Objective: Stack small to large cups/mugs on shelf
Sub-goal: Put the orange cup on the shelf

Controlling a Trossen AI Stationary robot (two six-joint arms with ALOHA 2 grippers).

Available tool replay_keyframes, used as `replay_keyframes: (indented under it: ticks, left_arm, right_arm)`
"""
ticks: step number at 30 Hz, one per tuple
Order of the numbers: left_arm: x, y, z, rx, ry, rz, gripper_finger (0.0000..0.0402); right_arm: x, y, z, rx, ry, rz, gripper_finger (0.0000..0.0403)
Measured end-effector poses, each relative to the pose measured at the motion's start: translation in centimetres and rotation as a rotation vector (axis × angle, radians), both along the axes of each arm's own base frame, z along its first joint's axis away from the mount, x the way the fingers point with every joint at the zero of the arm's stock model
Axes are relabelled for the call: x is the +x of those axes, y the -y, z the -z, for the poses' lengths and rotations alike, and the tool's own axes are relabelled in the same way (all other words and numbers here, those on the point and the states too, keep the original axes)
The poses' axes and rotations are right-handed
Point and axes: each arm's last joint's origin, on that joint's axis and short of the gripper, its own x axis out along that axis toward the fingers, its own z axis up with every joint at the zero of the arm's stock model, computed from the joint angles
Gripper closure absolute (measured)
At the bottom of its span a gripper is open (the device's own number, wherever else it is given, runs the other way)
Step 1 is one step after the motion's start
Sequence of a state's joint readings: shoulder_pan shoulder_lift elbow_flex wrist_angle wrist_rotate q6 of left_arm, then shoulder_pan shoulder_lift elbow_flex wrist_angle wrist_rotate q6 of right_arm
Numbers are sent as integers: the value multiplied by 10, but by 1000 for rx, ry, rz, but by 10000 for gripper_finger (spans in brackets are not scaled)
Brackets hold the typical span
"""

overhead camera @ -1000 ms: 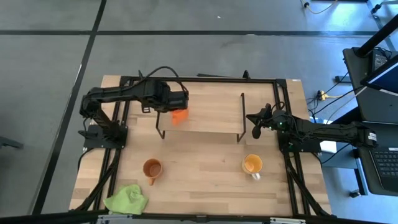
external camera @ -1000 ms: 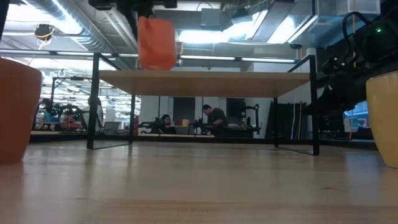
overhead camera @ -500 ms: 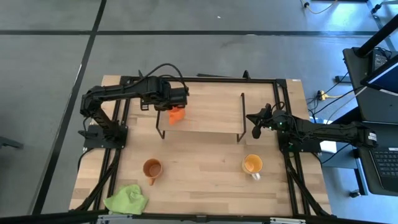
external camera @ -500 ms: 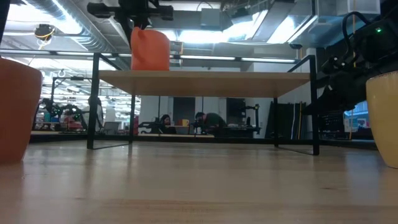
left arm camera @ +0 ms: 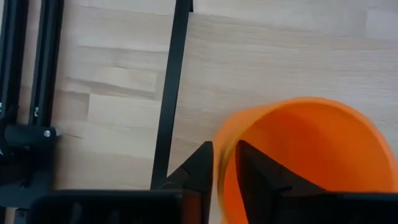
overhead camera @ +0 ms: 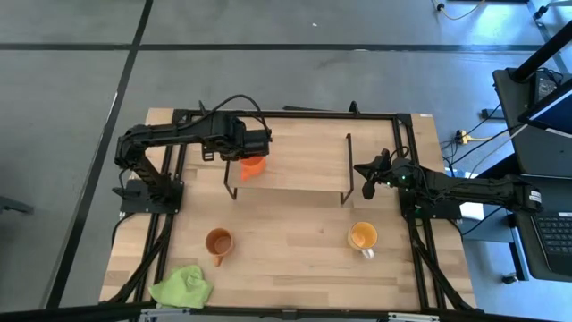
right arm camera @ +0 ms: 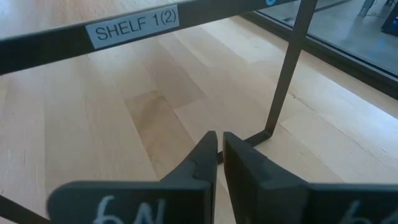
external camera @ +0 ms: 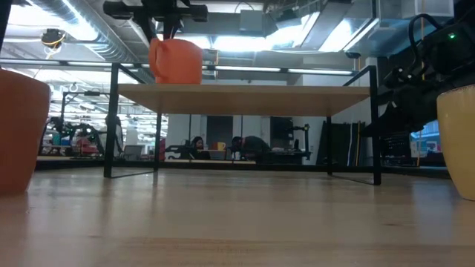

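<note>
The bright orange mug [overhead camera: 254,165] is over the left end of the light-wood shelf [overhead camera: 299,152], and my left gripper [overhead camera: 252,152] is opening at its rim from above. In the low view the orange mug [external camera: 177,61] shows upright, its base at the level of the shelf board [external camera: 245,98]. The brown mug [overhead camera: 218,241] stands on the table at the near left. The yellow-orange mug [overhead camera: 362,236] with its white handle stands at the near right. My right gripper [overhead camera: 368,185] is shut and empty just right of the shelf's right legs. My left gripper is letting go of the orange mug's rim [left arm camera: 222,134], one finger inside the mug and one outside. The fingers come from above, pointing down. The mug is upright with its mouth up. The shelf's front edge hides its base, so I cannot tell whether it rests on the board.
A lime-green cloth [overhead camera: 183,286] lies at the table's near left corner. The shelf's black wire legs [external camera: 111,122] stand on the table. My right gripper [right arm camera: 217,140] points at the bare tabletop under the shelf, beside one leg [right arm camera: 283,81].
My left gripper has gone down and a little toward the table's left edge with the orange mug. The mug, tilted and higher above the shelf a second ago, has come upright and lower, down to the level of the shelf board.
</note>
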State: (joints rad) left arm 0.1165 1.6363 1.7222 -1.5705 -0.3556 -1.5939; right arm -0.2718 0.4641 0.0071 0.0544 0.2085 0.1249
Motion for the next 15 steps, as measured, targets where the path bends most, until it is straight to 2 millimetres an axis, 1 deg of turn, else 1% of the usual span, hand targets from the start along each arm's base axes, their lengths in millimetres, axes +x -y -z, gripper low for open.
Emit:
replay_keyframes:
  ticks: [6,9,15]
  left_arm:
    - [0,3,-1,-34,15,-11,313]
    - [1,8,-11,-17,55,4,308]
    - [1,16,-35,78,144,28,309]
  right_arm:
    - [0,0,0,0,0,0,373]
    - [0,0,0,1,0,1,373]
    - [0,0,0,1,0,0,373]
